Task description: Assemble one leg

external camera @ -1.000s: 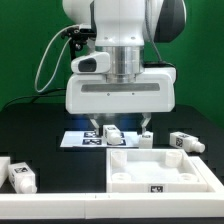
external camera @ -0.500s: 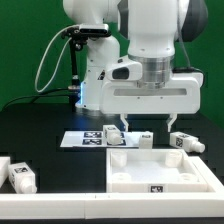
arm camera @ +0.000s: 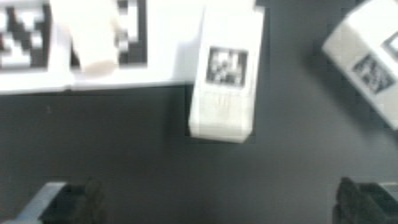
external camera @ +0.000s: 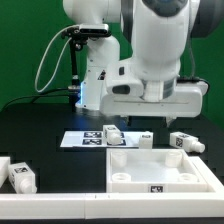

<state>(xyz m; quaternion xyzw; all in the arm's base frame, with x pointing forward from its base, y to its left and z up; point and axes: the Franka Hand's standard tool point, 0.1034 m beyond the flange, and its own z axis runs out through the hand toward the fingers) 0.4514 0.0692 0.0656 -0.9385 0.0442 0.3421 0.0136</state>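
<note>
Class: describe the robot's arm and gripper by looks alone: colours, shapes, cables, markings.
The arm is glossy white, with rounded casings and dark joint sections. The gripper has a wide, boxy white body and two light grey fingers. A light grey cable loops behind the arm. No markings are legible.

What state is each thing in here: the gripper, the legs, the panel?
gripper: open, holding nothing.
leg below the gripper: lying on its side, not grasped.
leg at the exterior view's right: lying loose, untouched.
leg at the exterior view's left: lying loose, untouched.
white panel: lying flat, rim up, no leg seen fitted.
</note>
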